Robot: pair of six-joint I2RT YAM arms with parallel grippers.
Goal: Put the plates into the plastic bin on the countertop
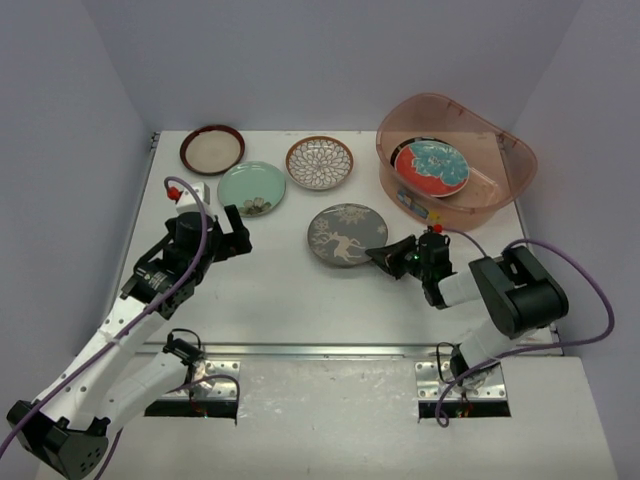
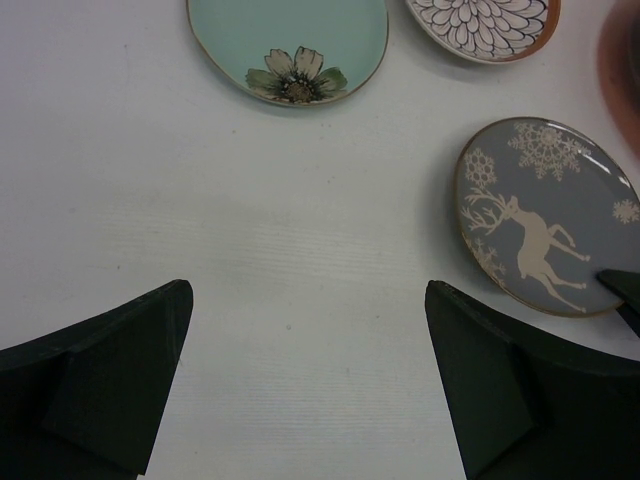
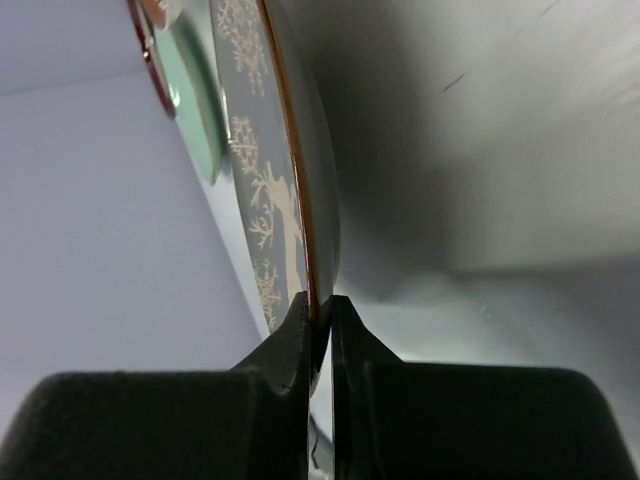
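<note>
Bright, even overhead light, faint soft shadows, right wrist close-up slightly blurred

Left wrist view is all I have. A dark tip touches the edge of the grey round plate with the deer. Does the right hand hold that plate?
Observer: Yes, the right wrist view shows the right hand shut on the rim of the grey round plate with the deer.
Operator: Is any plate in the bin?
Observer: A red-and-teal floral round plate lies inside the translucent pinkish plastic bin.
</note>
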